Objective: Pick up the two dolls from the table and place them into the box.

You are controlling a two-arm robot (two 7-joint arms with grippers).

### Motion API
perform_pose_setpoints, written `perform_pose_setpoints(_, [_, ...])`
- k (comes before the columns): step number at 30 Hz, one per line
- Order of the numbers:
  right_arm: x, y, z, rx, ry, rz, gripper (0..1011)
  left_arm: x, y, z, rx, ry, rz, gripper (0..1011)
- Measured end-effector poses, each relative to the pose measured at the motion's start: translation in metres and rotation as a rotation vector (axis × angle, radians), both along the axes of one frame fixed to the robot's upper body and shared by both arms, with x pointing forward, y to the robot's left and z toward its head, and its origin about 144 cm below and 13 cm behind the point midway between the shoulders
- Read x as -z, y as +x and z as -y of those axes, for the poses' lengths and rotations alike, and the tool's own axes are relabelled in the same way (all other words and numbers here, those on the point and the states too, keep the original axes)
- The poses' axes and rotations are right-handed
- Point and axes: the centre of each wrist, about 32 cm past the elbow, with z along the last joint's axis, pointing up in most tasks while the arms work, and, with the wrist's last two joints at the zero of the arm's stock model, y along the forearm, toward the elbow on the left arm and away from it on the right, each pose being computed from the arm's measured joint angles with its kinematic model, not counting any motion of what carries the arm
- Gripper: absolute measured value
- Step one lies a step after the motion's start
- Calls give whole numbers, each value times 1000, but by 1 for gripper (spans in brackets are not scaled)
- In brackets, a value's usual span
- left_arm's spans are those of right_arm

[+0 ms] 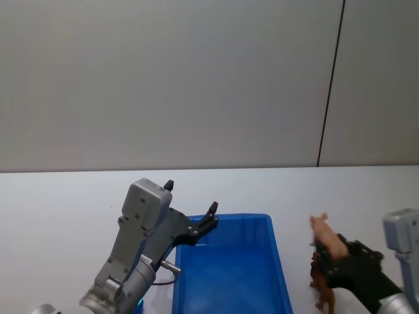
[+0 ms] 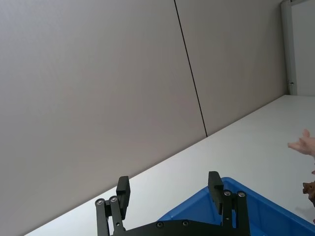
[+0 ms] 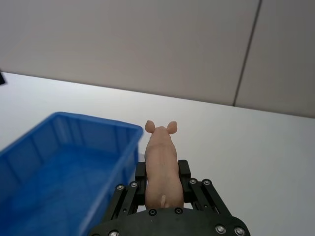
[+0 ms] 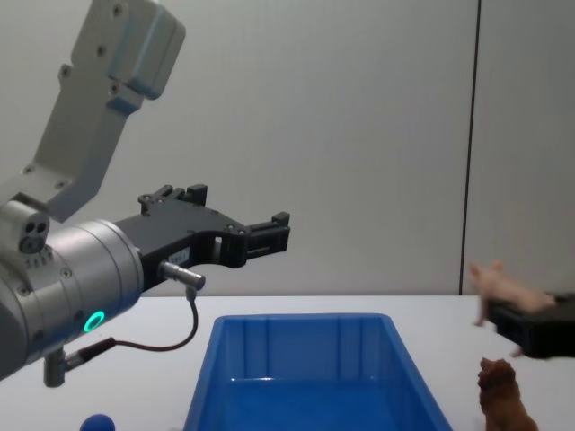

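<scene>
The pale pink doll (image 3: 161,156) is held above the table (image 1: 59,209), my right gripper (image 3: 161,173) shut on its body. It hangs just right of the blue box (image 1: 280,265), as the head view shows for the pink doll (image 1: 325,236) and right gripper (image 1: 335,256). Below it, the reddish-brown doll (image 1: 322,286) stands on the table; from the chest it appears as brown doll (image 4: 501,391) under the pink doll (image 4: 501,286). My left gripper (image 1: 191,197) hovers open over the box's far left corner, nothing between its fingers (image 2: 215,185).
The box (image 4: 305,320) holds nothing that I can see. A small blue round object (image 4: 97,422) lies on the table at the near left. A grey wall with a dark vertical seam (image 1: 330,85) stands behind the table.
</scene>
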Motion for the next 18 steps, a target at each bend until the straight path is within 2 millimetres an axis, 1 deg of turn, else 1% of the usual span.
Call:
perform_pose_setpoints(12, [-8,16,-22,-170,35,13,376,0,0,0,0,0,0,1002])
perform_pose_setpoints(16, [-9,25,-31,-227,45,3,376,0,0,0,0,0,0,1002])
perform_pose_setpoints(18, [-9,29,-36,-250,48,-5,413,0,0,0,0,0,0,1001])
